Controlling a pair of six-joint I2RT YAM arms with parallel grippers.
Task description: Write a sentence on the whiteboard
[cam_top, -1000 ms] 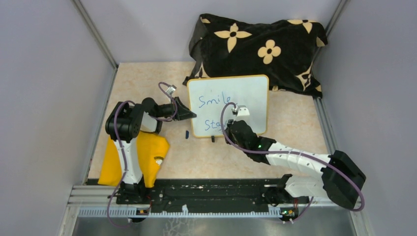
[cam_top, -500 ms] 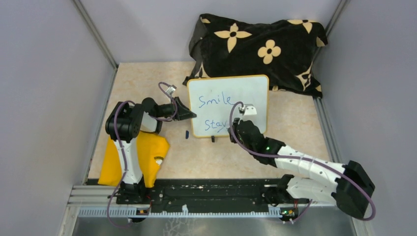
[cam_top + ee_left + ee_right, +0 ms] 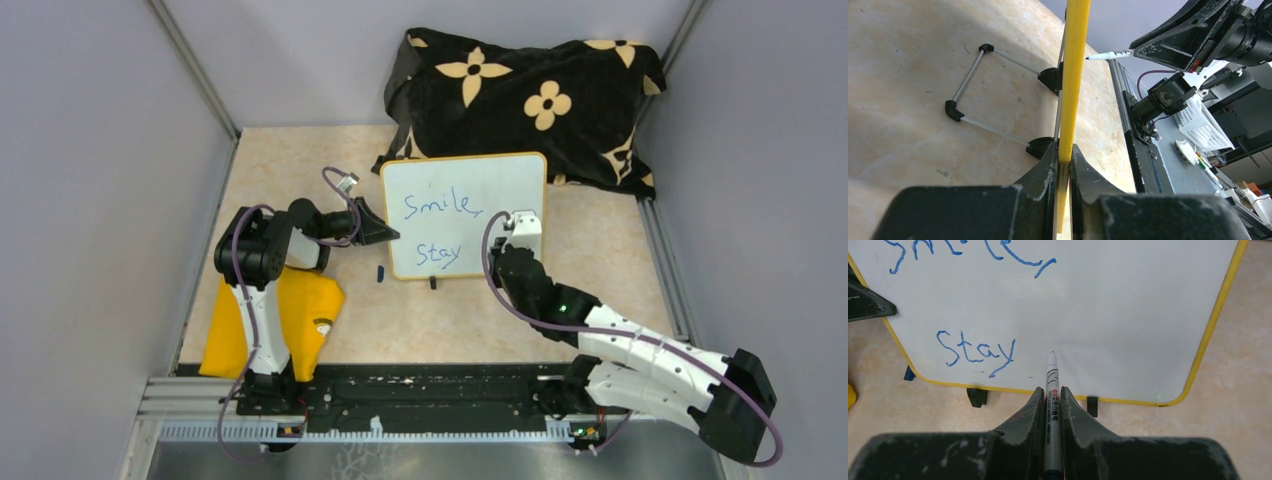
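The whiteboard point(image 3: 470, 190) stands tilted on the table, white with a yellow rim, with "Smile," and "Stay" on it in blue. It also shows in the right wrist view point(image 3: 1128, 315). My left gripper point(image 3: 385, 235) is shut on the board's left edge; in the left wrist view its jaws clamp the yellow rim point(image 3: 1071, 100). My right gripper point(image 3: 1051, 390) is shut on a white marker point(image 3: 1051, 385), whose tip sits at the board face just right of "Stay". In the top view the right gripper point(image 3: 512, 248) is in front of the board's lower right part.
A black cloth with tan flowers point(image 3: 530, 95) lies behind the board. A yellow cloth point(image 3: 290, 315) lies by the left arm's base. A small blue marker cap point(image 3: 381, 272) lies on the table left of the board's foot. Grey walls close in the sides.
My right gripper has moved to the right along the board with the marker, uncovering the finished word "Stay". The left gripper and the board have not moved.
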